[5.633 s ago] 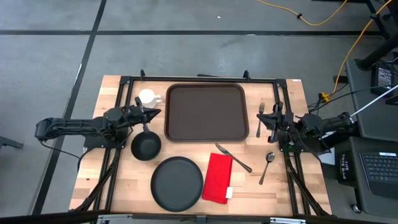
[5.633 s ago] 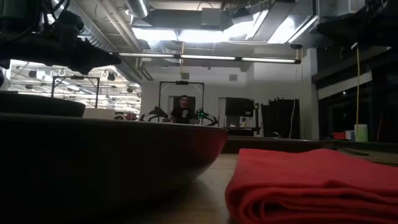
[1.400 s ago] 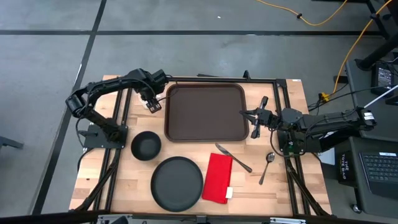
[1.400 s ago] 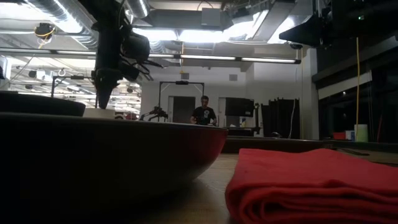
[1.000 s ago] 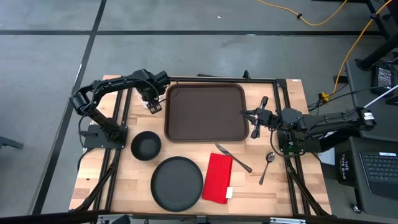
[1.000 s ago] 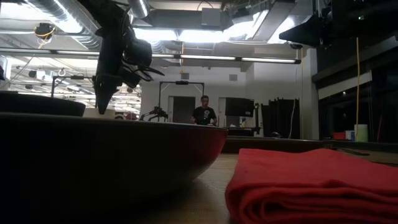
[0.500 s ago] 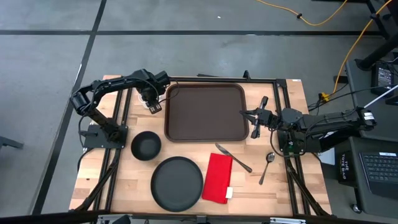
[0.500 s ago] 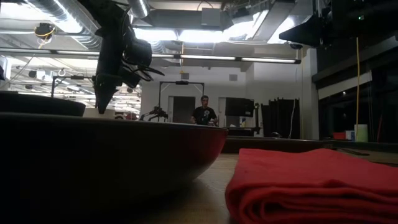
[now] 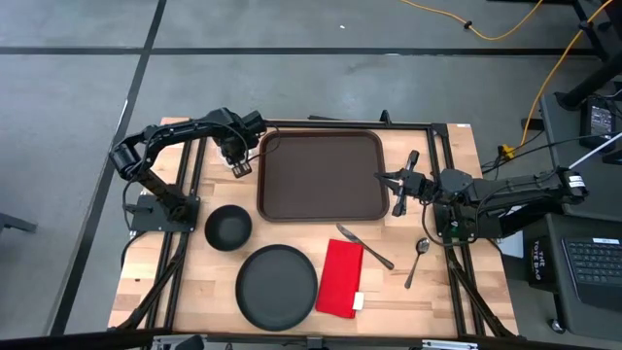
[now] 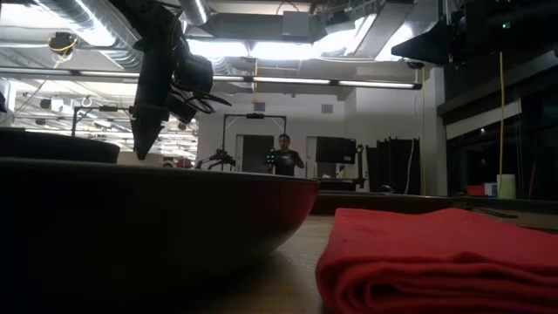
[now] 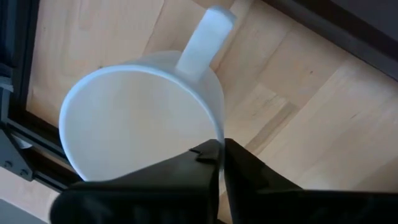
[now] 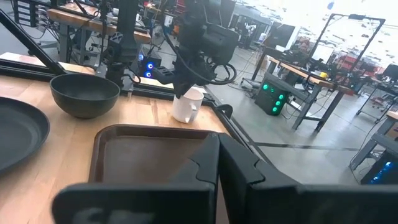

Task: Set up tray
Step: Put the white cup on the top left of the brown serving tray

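Left gripper (image 11: 221, 152) jaws clamped on rim of white mug (image 11: 137, 118), handle on far side, right gripper (image 12: 217, 152) jaws together high above edge of tray (image 12: 143, 152)

Colours as I read them from the feeds. Tray (image 9: 320, 175): dark brown, plain, no pattern. Mug (image 11: 140, 115) under my left gripper (image 11: 219, 152): plain white; gripper fingers black. Table (image 9: 408, 292): pale wood, visible grain and plank seams. Bowl (image 9: 227, 227) and plate (image 9: 277, 286): both black, unpatterned. Napkin (image 9: 340, 278): solid red. Knife (image 9: 365, 247) and spoon (image 9: 418, 258) near my right gripper (image 9: 401, 184): silver-grey. Both arms dark. Floor cable (image 9: 505, 24): yellow.
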